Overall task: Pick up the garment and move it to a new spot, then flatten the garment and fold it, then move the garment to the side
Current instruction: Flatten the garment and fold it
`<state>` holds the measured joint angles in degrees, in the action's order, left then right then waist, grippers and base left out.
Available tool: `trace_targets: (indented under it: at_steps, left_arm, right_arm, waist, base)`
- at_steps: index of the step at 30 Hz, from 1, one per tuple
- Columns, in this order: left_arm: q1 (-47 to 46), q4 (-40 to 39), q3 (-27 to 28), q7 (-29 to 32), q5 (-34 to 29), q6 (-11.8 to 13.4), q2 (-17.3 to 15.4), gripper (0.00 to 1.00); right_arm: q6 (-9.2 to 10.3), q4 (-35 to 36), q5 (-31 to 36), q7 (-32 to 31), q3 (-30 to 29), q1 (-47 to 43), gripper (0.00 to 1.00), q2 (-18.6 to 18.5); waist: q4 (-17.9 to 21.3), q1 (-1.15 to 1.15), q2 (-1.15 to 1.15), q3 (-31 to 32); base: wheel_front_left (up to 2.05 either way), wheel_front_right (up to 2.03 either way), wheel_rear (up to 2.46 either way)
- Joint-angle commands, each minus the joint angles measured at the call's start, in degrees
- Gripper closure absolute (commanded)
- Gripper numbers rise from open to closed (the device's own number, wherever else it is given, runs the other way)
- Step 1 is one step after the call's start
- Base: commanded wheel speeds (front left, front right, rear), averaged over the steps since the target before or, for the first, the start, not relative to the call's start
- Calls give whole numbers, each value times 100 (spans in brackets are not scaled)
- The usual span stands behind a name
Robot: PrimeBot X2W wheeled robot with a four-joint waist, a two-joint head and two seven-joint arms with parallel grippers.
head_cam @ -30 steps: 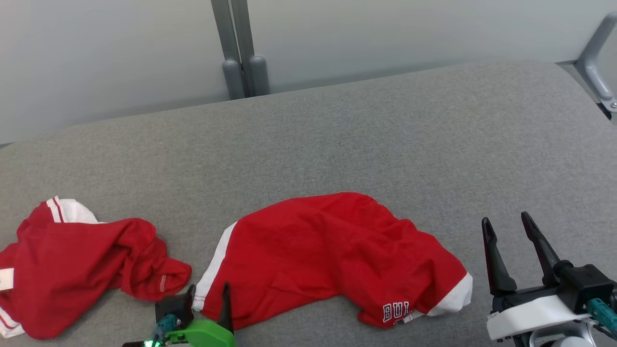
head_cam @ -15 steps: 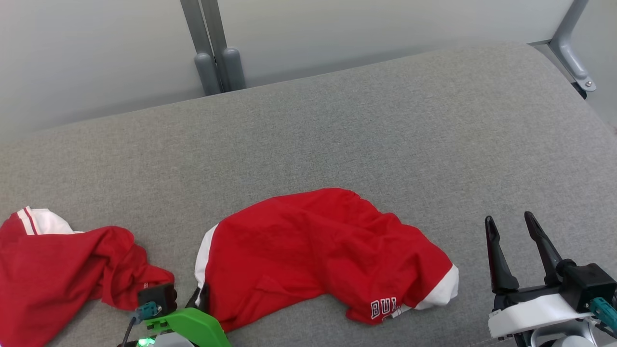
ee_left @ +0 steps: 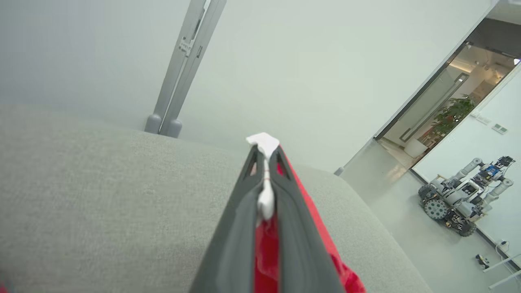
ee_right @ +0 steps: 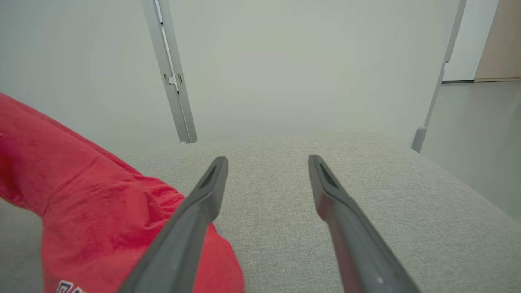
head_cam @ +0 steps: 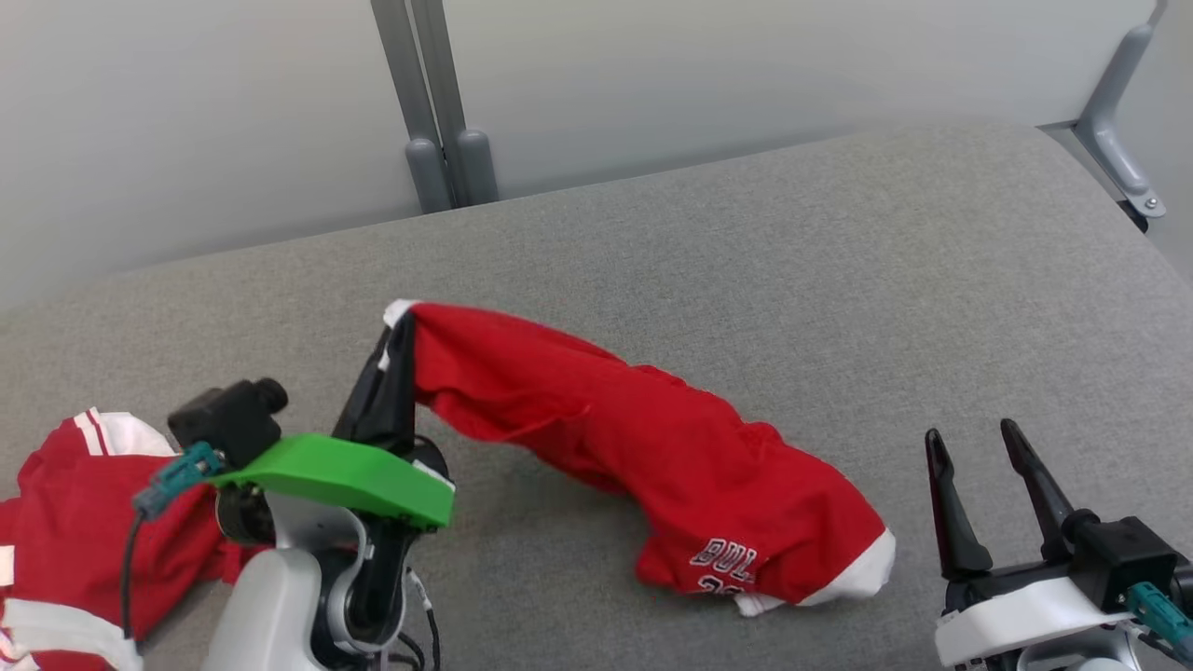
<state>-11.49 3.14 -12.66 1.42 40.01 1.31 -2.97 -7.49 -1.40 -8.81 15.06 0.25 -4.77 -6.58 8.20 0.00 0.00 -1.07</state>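
1. The grey fabric tabletop (head_cam: 746,261) runs wide across the head view, and its near edge and both ends are cut off by the frame.
2. The garment (head_cam: 671,447), red with white trim, sits centre-front. One corner is up in the air at the left. The rest slopes down to the right and lies bunched on the tabletop, so its full shape is hard to make out.
3. A second red garment (head_cam: 84,522) lies crumpled at the far left, cut by the frame edge and partly behind the left arm.
4. The left end effector (head_cam: 396,345) is clamped tight on the garment's raised corner. In the left wrist view a strip of white hem (ee_left: 266,195) is pinched between the two fingers and pokes out past the tips.
5. The right end effector (head_cam: 971,433) has its fingers spread apart with nothing between them. It sits low at the right, just beside the garment's white-cuffed end without touching it.
6. White lettering (head_cam: 722,556) on the garment reads "BUL" before a fold swallows the rest. The digits below it are too creased to read.
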Motion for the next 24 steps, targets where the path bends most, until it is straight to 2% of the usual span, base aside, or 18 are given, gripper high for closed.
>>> trace_targets:
  at_steps: [1, 8, 14, 20, 24]
  left_arm:
    - [-143, -243, 80, 50, 58, 52, -87, 100]
    - [-543, -1589, 249, 393, 10, 335, -253, 100]
    - [-628, -2153, -58, 541, 61, 596, -114, 100]
    - [-519, -1637, -1129, 249, 392, 816, -6, 100]
    - [-965, -964, -2207, -333, 959, 1097, 0, 100]
  right_arm:
    - [-1, -4, -5, 18, 47, -83, 0, -21]
    - [-1, 24, -11, 18, 129, -54, 0, -47]
    - [-1, 26, -33, 18, 198, -1, 0, -25]
    - [-1, -6, -73, 18, 313, 100, 0, 31]
    - [-1, 0, -113, 18, 460, 281, 0, 94]
  waist:
    - [-59, 0, 0, 86]
    - [-160, 0, 0, 165]
    - [-153, 0, 0, 175]
    - [13, 0, 0, 60]
    - [259, 0, 0, -181]
  base:
    - [0, 0, 0]
    - [0, 0, 0]
    - [0, 0, 0]
    - [0, 0, 0]
    - [0, 0, 0]
